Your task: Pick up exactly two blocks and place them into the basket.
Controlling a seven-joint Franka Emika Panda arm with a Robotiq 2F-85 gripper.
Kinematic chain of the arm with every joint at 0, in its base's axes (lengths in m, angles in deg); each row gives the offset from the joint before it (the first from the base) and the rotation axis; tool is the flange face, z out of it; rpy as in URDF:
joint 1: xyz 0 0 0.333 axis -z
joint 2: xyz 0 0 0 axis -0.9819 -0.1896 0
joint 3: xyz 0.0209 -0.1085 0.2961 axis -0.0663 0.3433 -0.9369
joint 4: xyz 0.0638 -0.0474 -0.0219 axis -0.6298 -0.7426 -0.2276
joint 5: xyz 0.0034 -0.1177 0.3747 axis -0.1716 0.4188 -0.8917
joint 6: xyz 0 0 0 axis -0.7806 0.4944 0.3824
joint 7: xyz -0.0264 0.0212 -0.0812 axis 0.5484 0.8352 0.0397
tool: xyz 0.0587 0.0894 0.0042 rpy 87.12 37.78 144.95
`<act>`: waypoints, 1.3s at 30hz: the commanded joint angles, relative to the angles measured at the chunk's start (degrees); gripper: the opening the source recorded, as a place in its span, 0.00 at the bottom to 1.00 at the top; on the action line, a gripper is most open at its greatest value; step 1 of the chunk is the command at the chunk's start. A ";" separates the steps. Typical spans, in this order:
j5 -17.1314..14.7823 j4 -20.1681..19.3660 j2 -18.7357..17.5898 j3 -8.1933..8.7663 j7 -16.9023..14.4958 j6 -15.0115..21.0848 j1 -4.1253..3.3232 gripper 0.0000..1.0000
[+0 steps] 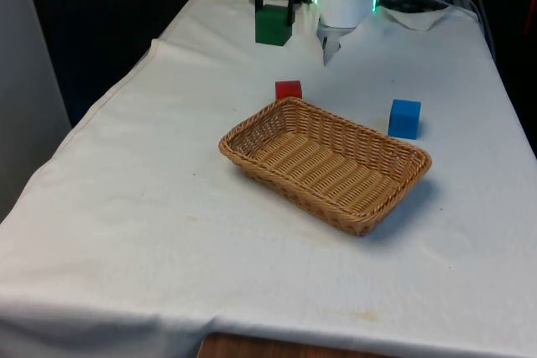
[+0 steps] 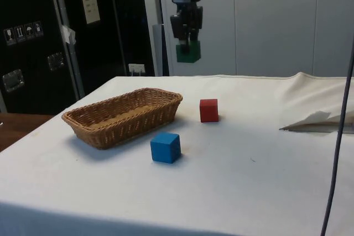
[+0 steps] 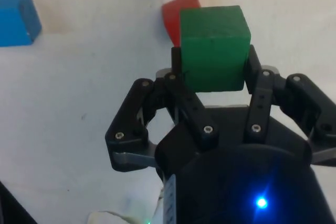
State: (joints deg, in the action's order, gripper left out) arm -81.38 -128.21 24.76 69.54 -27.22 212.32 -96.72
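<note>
A green block (image 1: 273, 26) (image 2: 188, 52) (image 3: 213, 46) hangs well above the table, with my gripper (image 1: 277, 14) (image 2: 187, 41) (image 3: 212, 61) shut on its sides. It is at the far end of the table, beyond the wicker basket (image 1: 327, 161) (image 2: 124, 114), which holds nothing. A red block (image 1: 288, 90) (image 2: 208, 110) (image 3: 170, 17) lies on the cloth just behind the basket's far corner, almost under the green one. A blue block (image 1: 404, 117) (image 2: 165, 147) (image 3: 18, 18) sits beside the basket on the front view's right.
Crumpled white cloth (image 1: 415, 16) (image 2: 312, 121) lies at the far end near the robot's base. A dark cable (image 2: 337, 153) hangs down in the side view. White cloth (image 1: 151, 232) covers the table.
</note>
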 commanded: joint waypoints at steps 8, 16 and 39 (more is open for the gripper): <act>-2.18 3.61 -2.81 -1.95 0.00 -1.15 0.00 0.00; -5.61 9.51 -7.85 -4.53 0.06 -2.92 -0.17 0.00; -9.28 23.72 -21.26 -8.48 1.26 -4.76 -0.06 0.00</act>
State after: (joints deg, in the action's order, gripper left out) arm -90.14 -105.12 3.97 61.29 -25.96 208.25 -96.78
